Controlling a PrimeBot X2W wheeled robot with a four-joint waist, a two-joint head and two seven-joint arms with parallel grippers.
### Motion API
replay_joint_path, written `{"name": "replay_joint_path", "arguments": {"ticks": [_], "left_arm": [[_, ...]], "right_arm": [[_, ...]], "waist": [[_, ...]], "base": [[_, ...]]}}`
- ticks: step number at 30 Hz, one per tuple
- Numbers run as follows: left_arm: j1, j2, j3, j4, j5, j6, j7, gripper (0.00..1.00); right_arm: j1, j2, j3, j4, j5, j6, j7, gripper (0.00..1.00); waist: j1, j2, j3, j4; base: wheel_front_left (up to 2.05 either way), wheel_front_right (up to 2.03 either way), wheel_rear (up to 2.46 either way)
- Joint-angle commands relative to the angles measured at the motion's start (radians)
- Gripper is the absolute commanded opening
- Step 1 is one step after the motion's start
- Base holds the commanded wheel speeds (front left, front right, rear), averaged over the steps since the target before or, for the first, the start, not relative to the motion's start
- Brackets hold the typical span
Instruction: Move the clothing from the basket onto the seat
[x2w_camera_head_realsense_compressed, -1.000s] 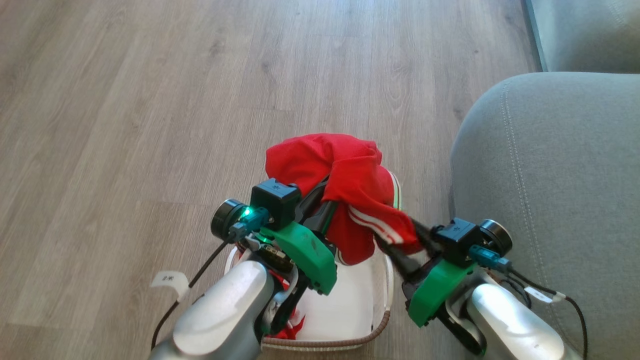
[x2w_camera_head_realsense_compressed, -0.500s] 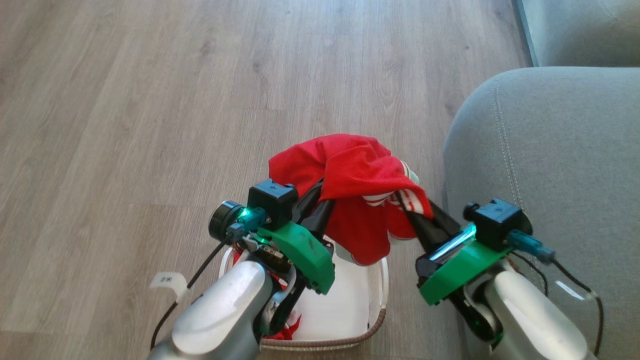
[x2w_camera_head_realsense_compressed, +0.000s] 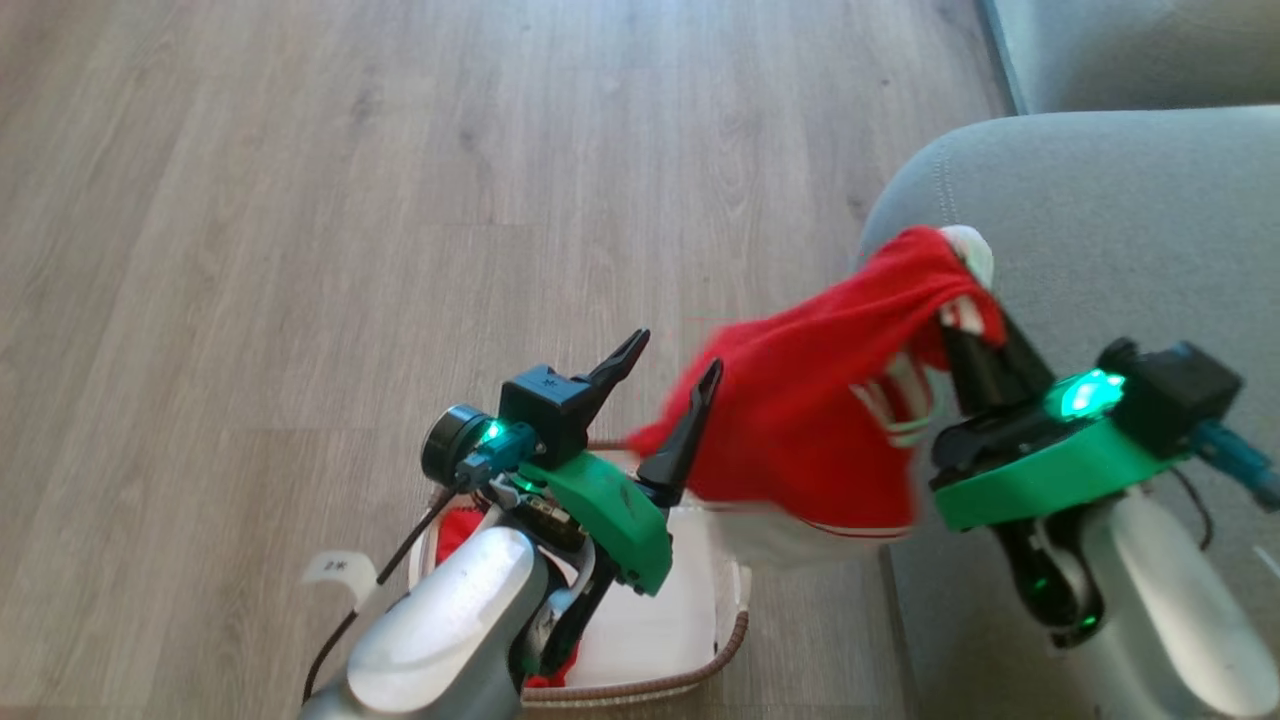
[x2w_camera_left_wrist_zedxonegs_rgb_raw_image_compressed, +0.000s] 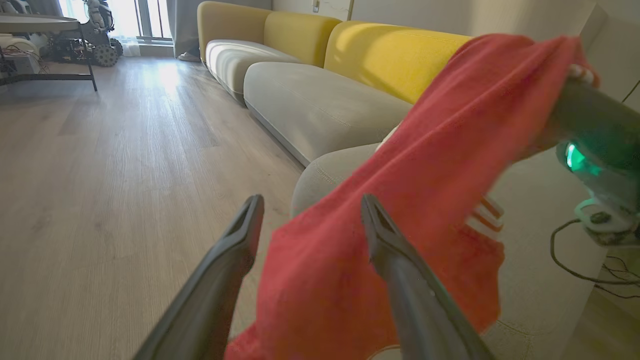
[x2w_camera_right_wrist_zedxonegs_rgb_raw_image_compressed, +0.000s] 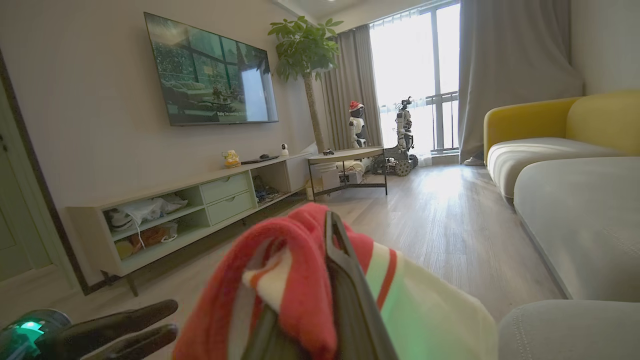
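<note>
Wood-look floor (x2w_camera_head_realsense_compressed: 250, 200) at left. Cream basket (x2w_camera_head_realsense_compressed: 690, 610) holds a second red garment (x2w_camera_head_realsense_compressed: 458, 528), mostly hidden by an arm. Above it the left gripper (x2w_camera_head_realsense_compressed: 678, 352) is spread, clamping nothing. One red garment (x2w_camera_head_realsense_compressed: 800, 420) hangs between basket and grey seat (x2w_camera_head_realsense_compressed: 1100, 220), pinched by the right gripper (x2w_camera_head_realsense_compressed: 968, 325). Neither piece is on the seat yet.

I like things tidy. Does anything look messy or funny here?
The red garment dangles in mid-air from the right gripper, by the edge of the seat; its tail trails by the open left gripper. Nothing looks spilled or broken.
</note>
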Motion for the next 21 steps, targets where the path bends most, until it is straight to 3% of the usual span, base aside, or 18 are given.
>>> {"name": "replay_joint_path", "arguments": {"ticks": [1, 10, 21], "left_arm": [[-0.04, 0.011, 0.029, -0.03, -0.004, -0.005, -0.012, 1.0], [-0.046, 0.022, 0.009, -0.033, 0.016, -0.016, -0.041, 1.0], [-0.069, 0.029, 0.002, -0.017, 0.052, -0.002, -0.086, 1.0]], "right_arm": [[-0.015, -0.016, -0.004, -0.049, 0.007, 0.0, -0.006, 0.0], [-0.033, -0.063, -0.099, -0.137, 0.062, 0.0, -0.006, 0.0], [-0.027, -0.154, -0.152, -0.217, 0.17, 0.0, -0.006, 0.0]], "waist": [[-0.0001, -0.0001, -0.001, -0.011], [-0.0001, -0.0001, 0.008, -0.094], [-0.0001, -0.0001, 0.047, -0.261]], "base": [[0.0, 0.0, 0.0], [0.0, 0.0, 0.0], [0.0, 0.0, 0.0]]}}
